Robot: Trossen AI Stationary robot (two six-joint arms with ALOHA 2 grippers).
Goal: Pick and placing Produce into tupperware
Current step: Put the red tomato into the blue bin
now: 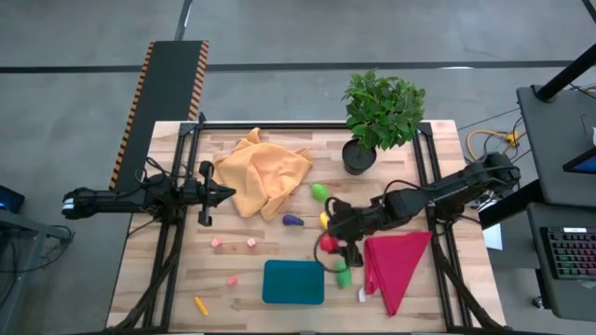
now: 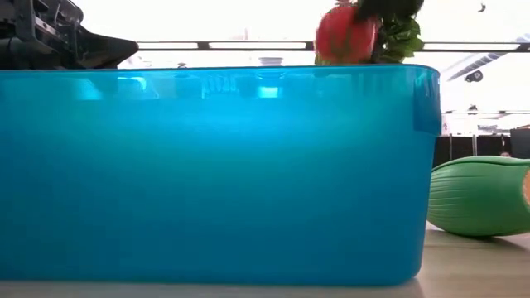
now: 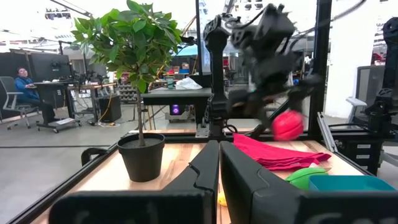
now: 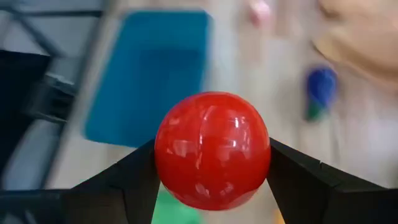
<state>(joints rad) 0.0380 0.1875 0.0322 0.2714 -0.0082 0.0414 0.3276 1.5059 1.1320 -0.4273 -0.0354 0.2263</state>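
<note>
Fingers [image 4: 124, 180] of the right gripper [image 4: 212, 186] pinch the red tomato [image 4: 212, 151] from both sides, holding it in the air above the counter [image 1: 242, 279]. From above, this gripper [image 1: 328, 244] sits just beyond the tupperware's [image 1: 293, 282] far right corner, near the red cloth [image 1: 396, 263]. The low view shows the tomato [image 2: 345, 37] above the tupperware's [image 2: 215, 174] rim, off toward its right end.

The left gripper [image 1: 223, 194] waits at the counter's left side, its tip at the edge of the orange cloth [image 1: 264, 174], its fingers [image 3: 202, 177] pressed together.

The tupperware is teal and nothing shows inside it from above. A green piece [image 1: 344, 275] lies on the counter between it and the red cloth, just under the right gripper; in the low view this green piece [image 2: 480, 197] rests just beside the tupperware's right wall. Another green piece [image 1: 319, 192] lies near the orange cloth, and the eggplant [image 1: 293, 221] lies a little nearer the tupperware. A yellow piece [image 1: 324, 220] shows partly beside the right arm. Two pink bits [image 1: 216, 243] lie left of the tupperware's far side, a third [image 1: 232, 279] closer in, and the carrot [image 1: 200, 304] near the front left edge. A small white bit [image 1: 363, 295] lies at the red cloth's near edge.

A potted plant [image 1: 380, 113] stands at the far side of the counter. No labels or writing can be read on anything.
</note>
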